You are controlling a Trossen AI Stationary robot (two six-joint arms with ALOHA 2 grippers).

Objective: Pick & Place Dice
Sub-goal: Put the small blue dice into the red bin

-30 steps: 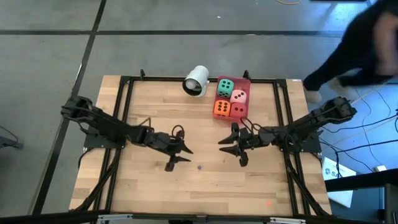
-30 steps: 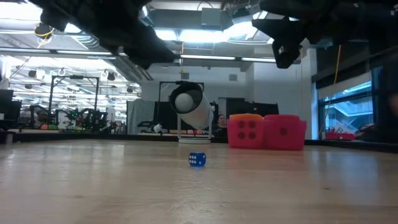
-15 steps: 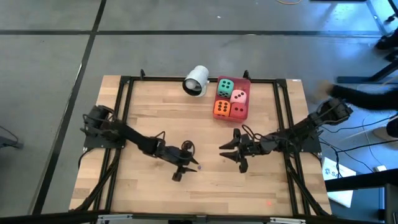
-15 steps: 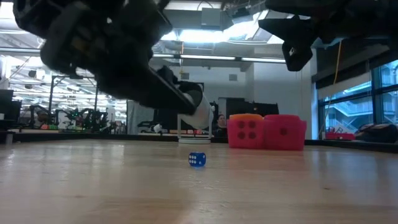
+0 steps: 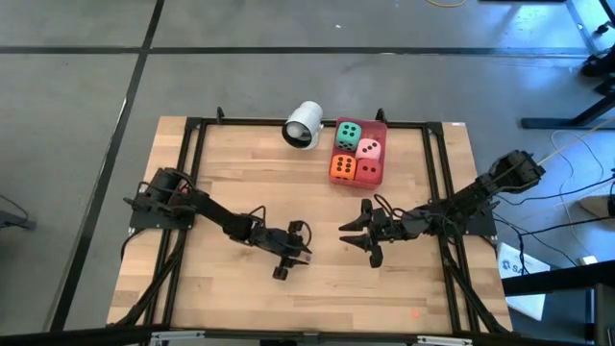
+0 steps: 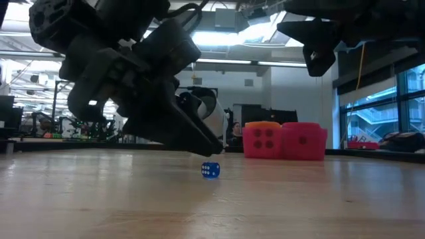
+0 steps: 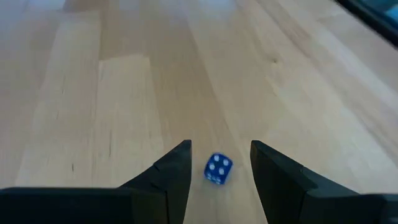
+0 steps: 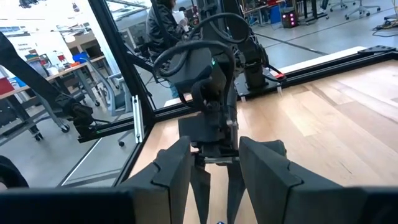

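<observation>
left tool (image 7: 219,171) lowered to the table, now straddling small blue die (image 7: 217,168)

A pale wooden plank tabletop (image 5: 231,173) in a black metal frame (image 5: 197,125) stands on a grey concrete floor (image 5: 77,86). Behind it, bright ceiling strip lights (image 6: 219,36), a blue-lit window (image 6: 372,119) and what look like cluttered workbenches (image 6: 60,129).

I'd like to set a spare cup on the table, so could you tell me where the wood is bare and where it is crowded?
Bare: the table's left stretch below the white cup, and the near strip. Crowded: the far edge with the red tray of dice, and mid-table, where the left gripper and right gripper flank a small blue die.
</observation>
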